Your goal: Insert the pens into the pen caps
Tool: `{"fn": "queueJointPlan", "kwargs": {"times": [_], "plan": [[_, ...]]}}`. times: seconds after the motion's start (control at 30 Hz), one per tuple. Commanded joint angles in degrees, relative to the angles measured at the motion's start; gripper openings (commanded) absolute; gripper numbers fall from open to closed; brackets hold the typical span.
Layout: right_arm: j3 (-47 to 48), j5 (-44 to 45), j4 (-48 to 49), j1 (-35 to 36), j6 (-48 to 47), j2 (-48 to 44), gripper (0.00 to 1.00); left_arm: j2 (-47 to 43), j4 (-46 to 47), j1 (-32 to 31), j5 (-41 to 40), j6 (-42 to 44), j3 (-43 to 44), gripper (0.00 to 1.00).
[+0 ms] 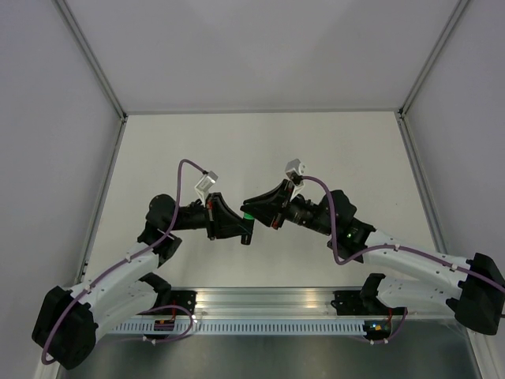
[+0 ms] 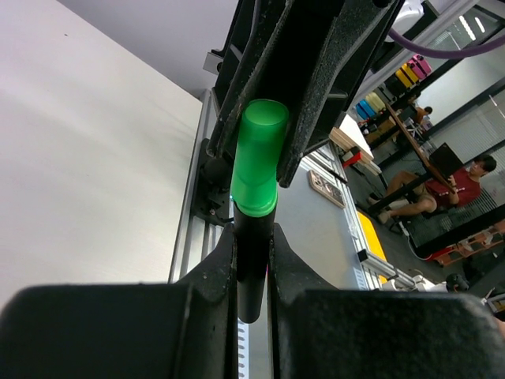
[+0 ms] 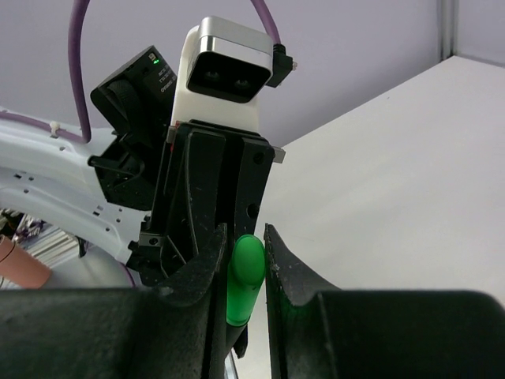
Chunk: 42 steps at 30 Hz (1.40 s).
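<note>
Capping is the step in hand, and it is being done in the air above the table, where the two arms meet tip to tip. The left end effector is clamped narrow on the dark pen, which stands up between its fingers. The right end effector is closed, also narrow, on the green cap, gripping it by its sides. In the left wrist view the cap's open rim sits over the pen's upper end with no gap showing. The two look in line and at least partly mated.

By my judgement, the next move calls for a short push along the pen's axis to seat the cap fully, with both grips firm and neither wrist tilting. After that only one side should let go, so that the capped pen is carried by the other and can be set down. A sideways pull on release could cock the cap or pull it off.

Whether the cap is fully home is hard to make out, since the pen's tip is hidden inside it and the joint lies in shadow. The pen's body is dark against dark fingers, so its outline is hard to trace. From above, the meeting point is only a green speck among black parts, but the pen's dark body can be picked out below it. No view shows the other pens and caps.
</note>
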Motion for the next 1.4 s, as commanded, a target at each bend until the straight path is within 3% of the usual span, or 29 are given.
{"fn": "queueJointPlan", "kwargs": {"times": [0.0,0.27,0.47,0.67,0.8,0.87,1.03,1.37], "plan": [[-6.65,-10.34,-17.05,6.06,0.79,2.14,0.0,-0.31,7.34,2.02,-21.93,0.67,10.02,0.02],[-8.33,-14.1,-12.82,8.52,0.18,3.72,0.0,1.63,11.03,2.11,-20.52,-3.63,12.22,0.02],[-10.09,-15.16,-8.69,9.75,2.2,3.72,0.0,0.75,5.51,2.2,-20.96,-2.14,14.68,0.02],[-4.74,-7.36,-15.43,9.84,1.15,2.58,0.0,2.33,7.32,2.11,-17.54,-1.96,12.5,0.02],[5.19,6.51,-23.35,9.32,-1.83,1.96,0.08,3.47,12.87,2.11,-11.75,-1.0,8.71,0.02],[11.51,8.74,-26.08,8.18,-2.63,2.92,0.13,3.47,13.23,2.11,-9.98,0.14,7.04,0.02],[21.8,10.67,-28.9,6.15,-5.71,6.88,0.3,2.68,11.48,2.11,-6.11,4.45,3.97,0.02],[27.18,11.03,-28.99,4.04,-6.59,10.31,0.6,0.83,7.25,2.11,-4.53,9.11,1.41,0.02]]}}
